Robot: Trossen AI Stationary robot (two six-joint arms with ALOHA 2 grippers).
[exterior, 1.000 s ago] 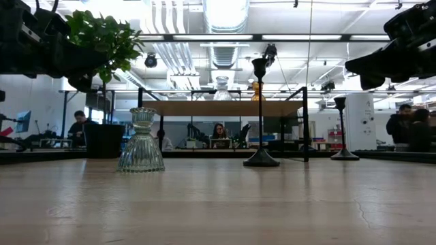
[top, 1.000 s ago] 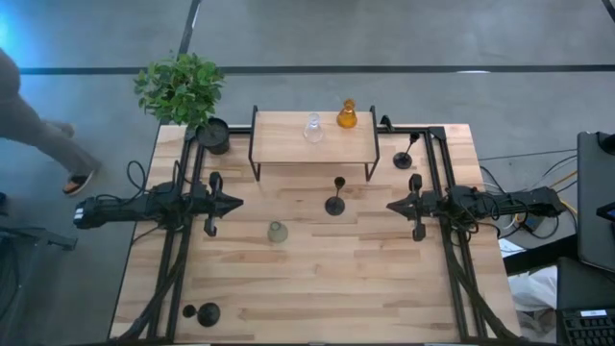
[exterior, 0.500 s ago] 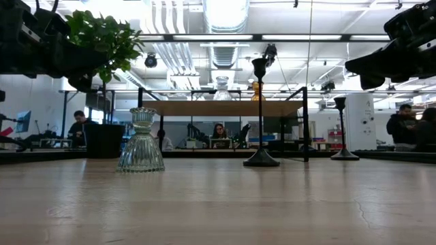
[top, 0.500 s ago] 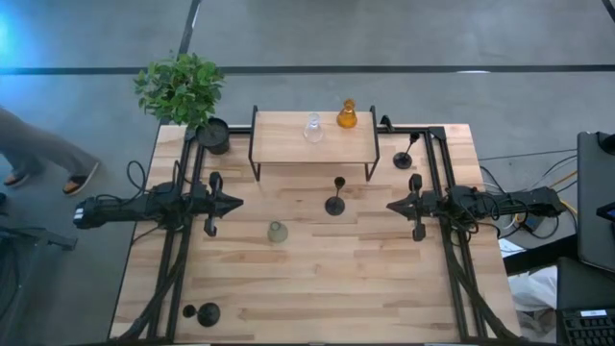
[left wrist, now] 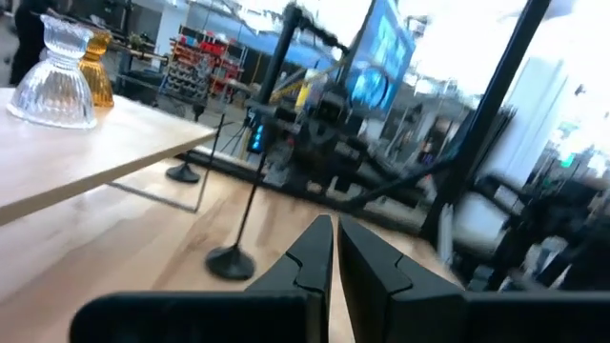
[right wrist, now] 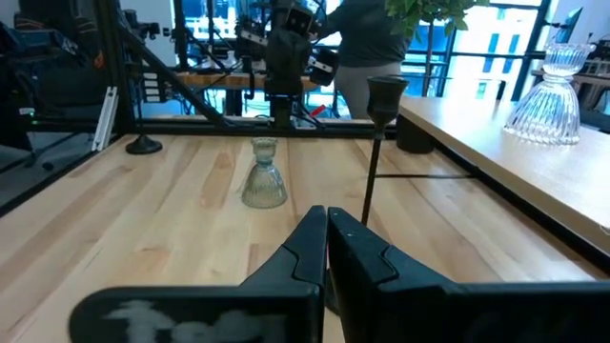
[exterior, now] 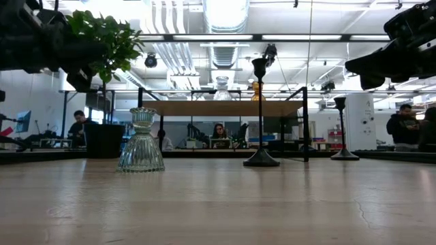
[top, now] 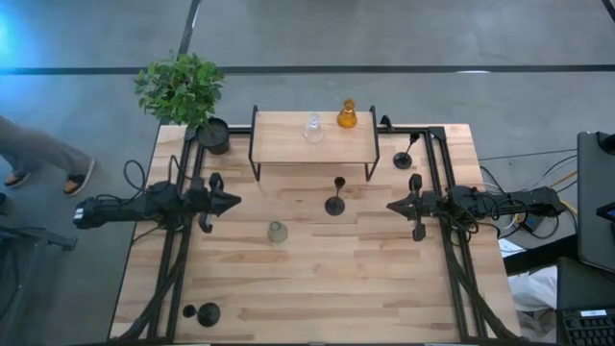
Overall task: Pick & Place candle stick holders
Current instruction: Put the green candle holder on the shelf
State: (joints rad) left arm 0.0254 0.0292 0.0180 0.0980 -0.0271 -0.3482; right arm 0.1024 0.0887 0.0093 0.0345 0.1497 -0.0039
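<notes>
I read no writing anywhere. My left gripper (top: 234, 203) and right gripper (top: 392, 206) hover with fingers together; the black plant pot (top: 213, 135) holds a leafy plant (top: 180, 88).

table (top: 317, 279): you had pale wood planks with light grain, edged by black frame rails.
shelf (top: 288, 144): the same pale wood top sat on black metal legs.
amber holder (top: 347, 115): you saw orange-amber glass.
clear holder (top: 313, 128): colourless ribbed glass.
olive-green holder (top: 277, 232): pale grey-green, with vertical ribs on its body in your low view.
slim holders (top: 334, 200): black all over.
plant (top: 181, 88): bright green leaves above a black pot (top: 213, 135).
arms: both were matt black.
floor (top: 432, 38): grey, crossed by a dark line.
</notes>
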